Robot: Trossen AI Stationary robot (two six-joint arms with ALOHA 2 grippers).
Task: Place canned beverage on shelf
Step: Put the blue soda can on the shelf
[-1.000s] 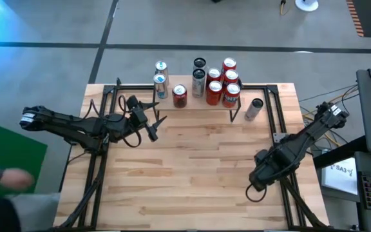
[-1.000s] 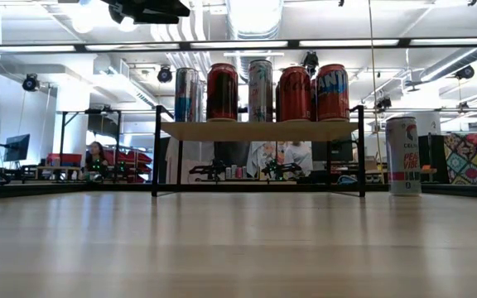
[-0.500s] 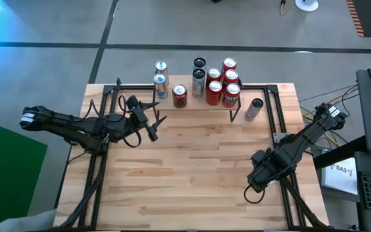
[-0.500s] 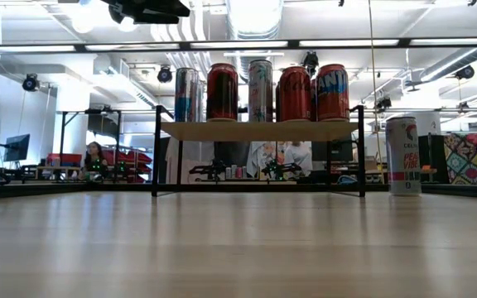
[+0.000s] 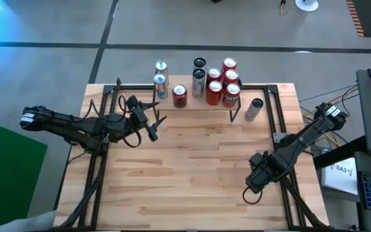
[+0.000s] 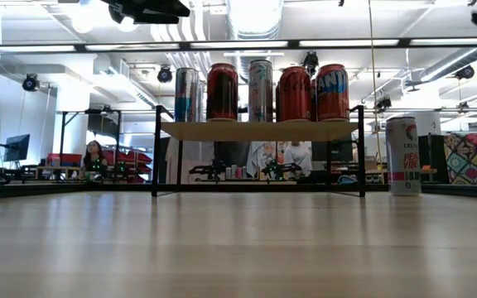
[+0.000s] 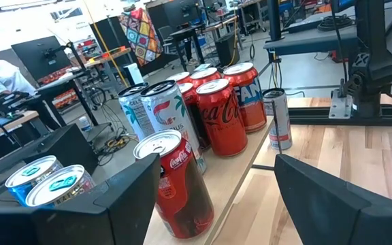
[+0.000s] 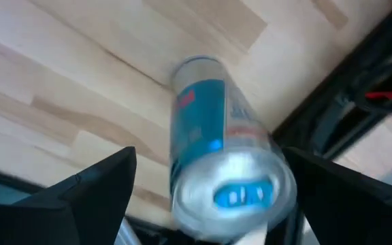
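A blue-and-silver canned beverage stands upright on its base on the table. My right gripper hangs over it, pointing down and open, one finger on either side of the can's top. In the high view my right gripper hides this can. The shelf stands at the table's far edge and carries several cans, red and silver. My left gripper hovers open near the shelf's left end, pointing level at the cans.
One more can stands on the table just right of the shelf. Black frame rails run along the table's left and right sides. The middle of the slatted tabletop is bare wood.
My right gripper has sunk toward the table and shifted a little toward the near edge. A person's hand beyond the table's left edge has drawn back out of view.
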